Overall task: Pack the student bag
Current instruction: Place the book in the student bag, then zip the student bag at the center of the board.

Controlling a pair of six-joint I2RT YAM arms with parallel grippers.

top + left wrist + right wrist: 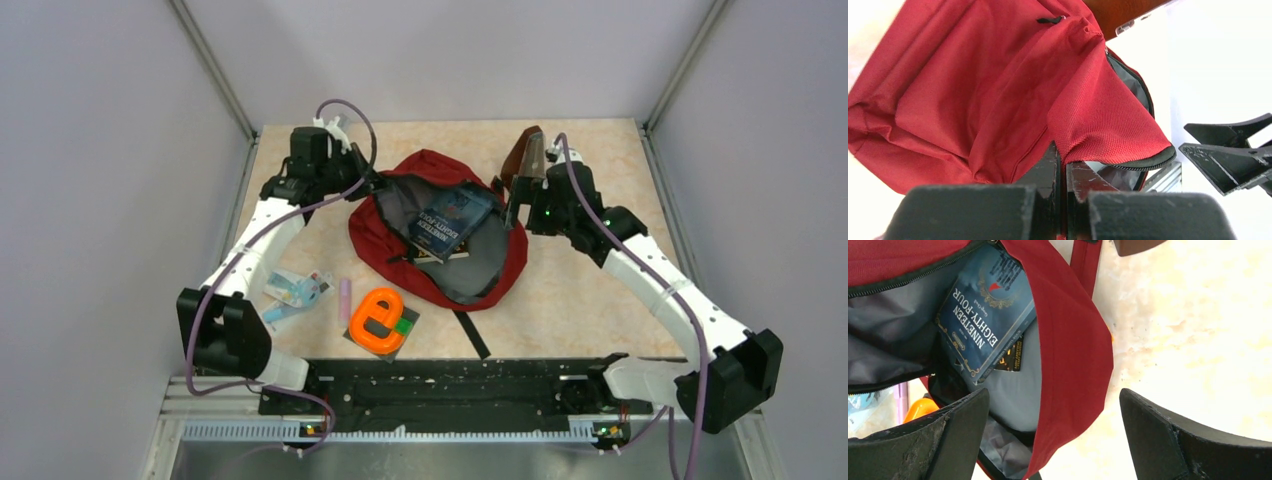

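Left wrist: fingers (1045, 172) tight on bag (973, 90)

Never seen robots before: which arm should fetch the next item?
Probably right: the right end effector is open and empty, while the left end effector grips the student bag by its rim.

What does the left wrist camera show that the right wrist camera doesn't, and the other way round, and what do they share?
Only the left wrist view: the left tool, shut on the red rim of the student bag, and a black zipper pull on its outer fabric. Only the right wrist view: the blue book titled Nineteen Eighty-Four, lying inside against the grey lining, and the marbled surface of the table. Both: the student bag, and the right tool, open and holding nothing.
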